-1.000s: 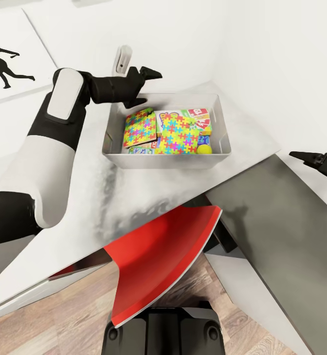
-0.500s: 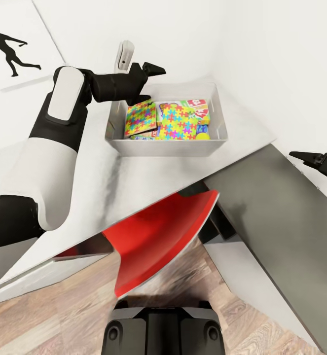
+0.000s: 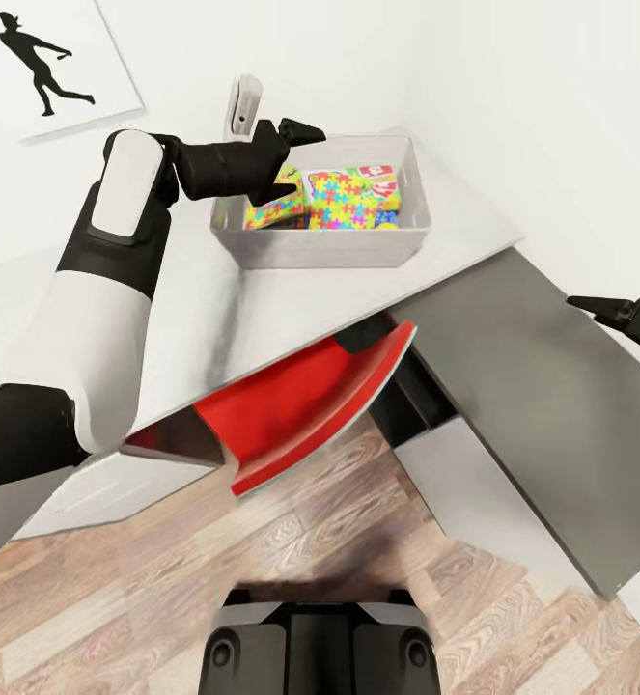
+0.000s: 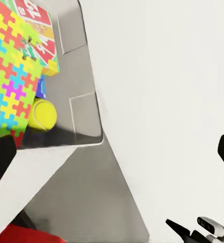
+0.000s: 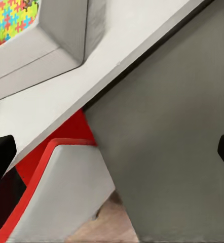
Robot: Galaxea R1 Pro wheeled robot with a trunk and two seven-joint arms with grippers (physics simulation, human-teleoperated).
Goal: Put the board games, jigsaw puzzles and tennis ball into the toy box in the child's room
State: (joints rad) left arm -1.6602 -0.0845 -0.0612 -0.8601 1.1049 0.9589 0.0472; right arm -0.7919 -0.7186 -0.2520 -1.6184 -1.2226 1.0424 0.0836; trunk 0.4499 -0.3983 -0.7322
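Head view: toy box [image 3: 320,249] upper centre on worktop [image 3: 262,309], puzzles [image 3: 344,198] and ball [image 4: 42,114] stowed inside. Left gripper [image 3: 286,145] spread empty above its rim; right gripper [image 3: 599,309], can't tell.

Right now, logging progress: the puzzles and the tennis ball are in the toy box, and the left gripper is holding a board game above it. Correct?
Not quite. The left gripper is empty beside the toy box, per the head view. The puzzles and tennis ball are inside.
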